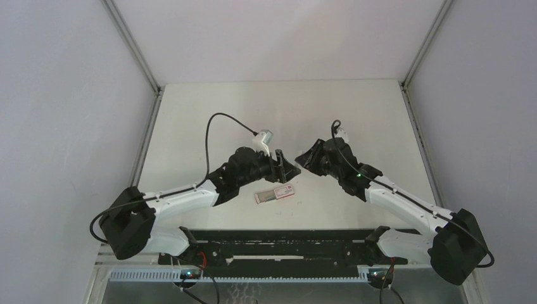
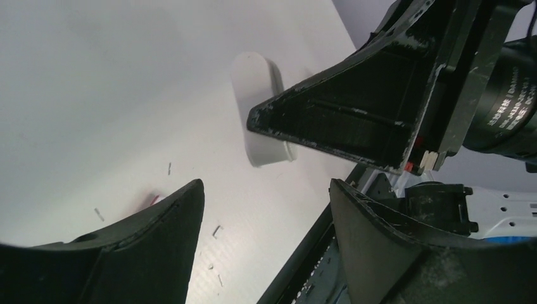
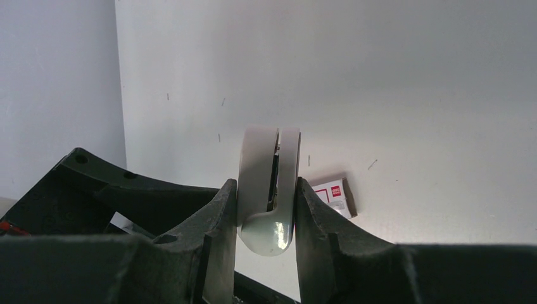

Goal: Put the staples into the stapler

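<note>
The task looks barely begun. The right hand is clamped on the white stapler, holding it off the surface with its two halves close together, so the magazine does not look opened yet. No strip of staples shows in it, though the narrow gap hides most of the inside.

The left hand has its fingers apart with nothing between them. It sits just beside the stapler, facing the right hand.

The staple box lies flat on the surface just near of both hands, untouched. One end looks grey, as if the inner tray were slid out a little, but whether strips are inside cannot be told. A few loose staples lie scattered on the surface.

What is left, by my reading: open the stapler, fetch a strip from the box, seat it in the channel, and close it.
</note>
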Motion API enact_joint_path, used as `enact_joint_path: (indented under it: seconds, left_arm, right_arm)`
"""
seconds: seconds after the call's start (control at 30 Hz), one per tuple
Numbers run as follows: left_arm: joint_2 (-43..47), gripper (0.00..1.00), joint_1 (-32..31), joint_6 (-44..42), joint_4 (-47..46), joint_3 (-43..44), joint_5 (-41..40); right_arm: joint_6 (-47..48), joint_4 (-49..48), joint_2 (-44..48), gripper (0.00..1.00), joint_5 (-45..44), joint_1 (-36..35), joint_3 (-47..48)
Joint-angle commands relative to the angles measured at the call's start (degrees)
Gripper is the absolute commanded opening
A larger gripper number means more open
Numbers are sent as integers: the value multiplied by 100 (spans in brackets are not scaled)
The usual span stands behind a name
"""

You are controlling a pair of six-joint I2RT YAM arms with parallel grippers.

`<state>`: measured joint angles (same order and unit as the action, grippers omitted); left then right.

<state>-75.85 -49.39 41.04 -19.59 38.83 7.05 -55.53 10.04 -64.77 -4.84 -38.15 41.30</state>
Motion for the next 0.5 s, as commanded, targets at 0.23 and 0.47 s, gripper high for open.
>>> enact_joint_path:
  seconds: [0.23,0.47]
  left_arm:
    - [-357,72,-36,-92,-557,580,337]
    - [-619,65,-36,-157,-812,672,505]
  right_arm:
    - [71,18,375,0,204,-35,103]
    - [245,388,455,0,232,-70,262]
